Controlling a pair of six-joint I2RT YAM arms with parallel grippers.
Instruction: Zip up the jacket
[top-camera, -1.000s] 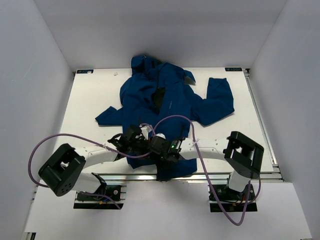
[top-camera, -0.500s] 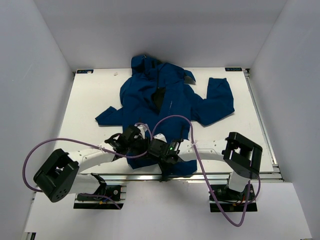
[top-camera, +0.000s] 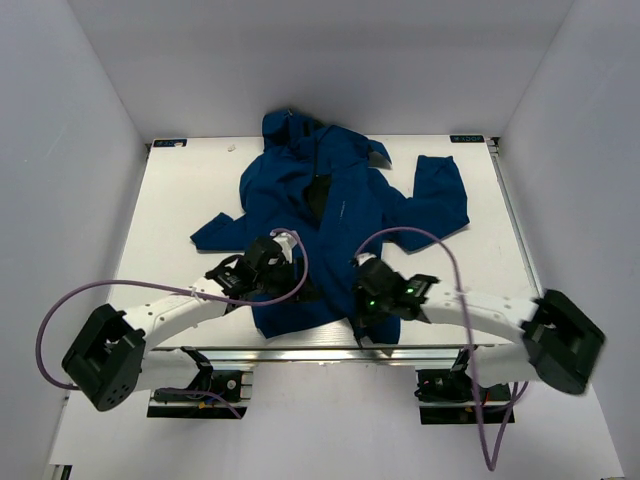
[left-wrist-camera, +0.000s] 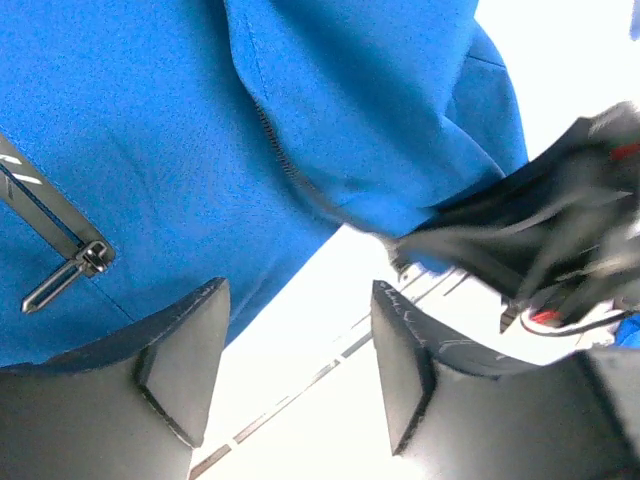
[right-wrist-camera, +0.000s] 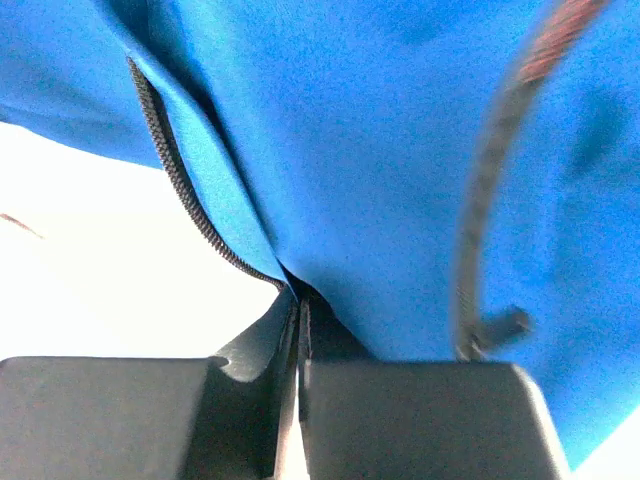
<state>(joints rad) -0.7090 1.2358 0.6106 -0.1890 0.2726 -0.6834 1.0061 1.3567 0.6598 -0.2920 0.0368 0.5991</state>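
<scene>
We see our right gripper (right-wrist-camera: 299, 335) clamped on the jacket (top-camera: 335, 210) hem, our left gripper (left-wrist-camera: 290, 365) open above it

The left arm (top-camera: 180, 303) is reaching in from its base toward the desk's near middle, its jaws standing wide apart with nothing between them. The right arm (top-camera: 480, 306) is lying low and stretching leftward, its jaws pressing tightly together on the edge of the jacket (right-wrist-camera: 400, 150).
</scene>
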